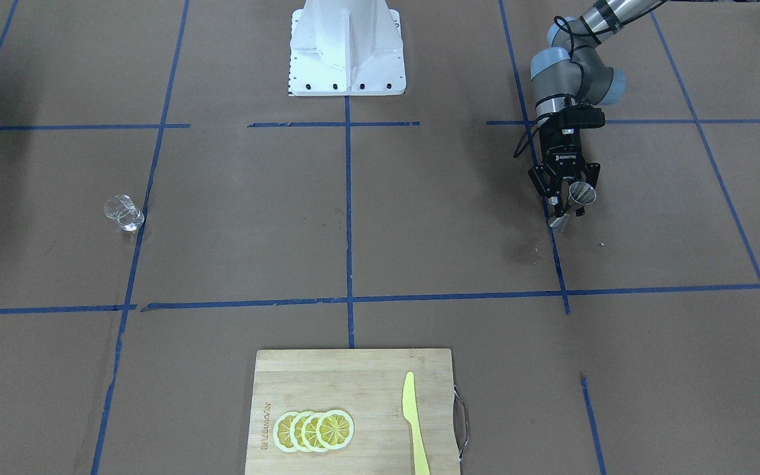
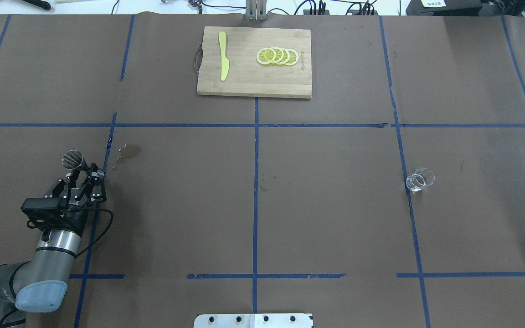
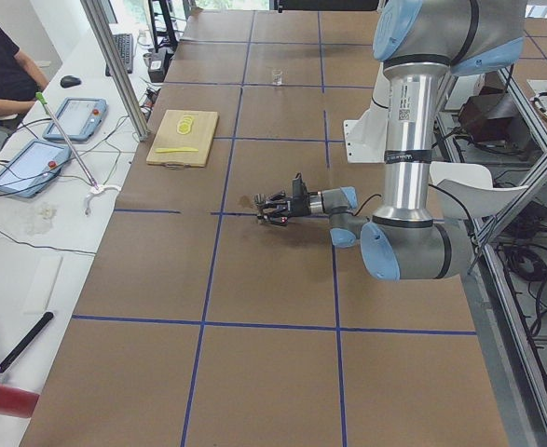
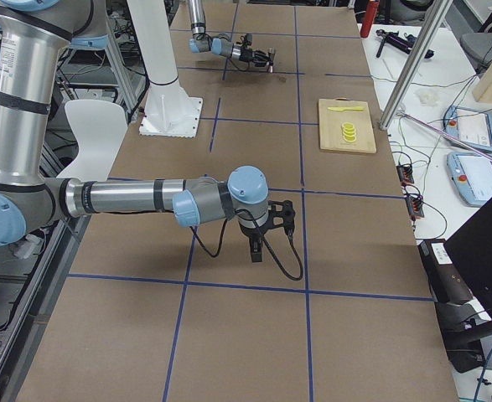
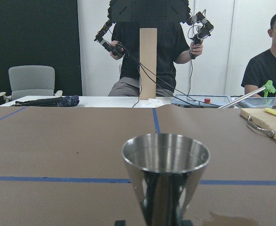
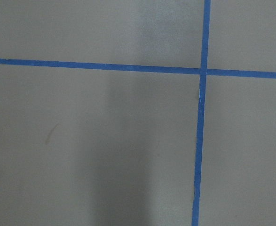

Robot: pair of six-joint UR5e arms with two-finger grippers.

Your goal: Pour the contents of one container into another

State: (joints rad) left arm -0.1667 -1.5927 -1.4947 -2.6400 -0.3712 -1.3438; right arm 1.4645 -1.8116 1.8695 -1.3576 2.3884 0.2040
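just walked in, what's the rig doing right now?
The left gripper is closing on the jigger, which stands mouth up on the robot's left side of the table. The cup stands alone far over on the right side, with nothing touching it. The right gripper points down at bare table; its jaws are wide open. No pour is under way.
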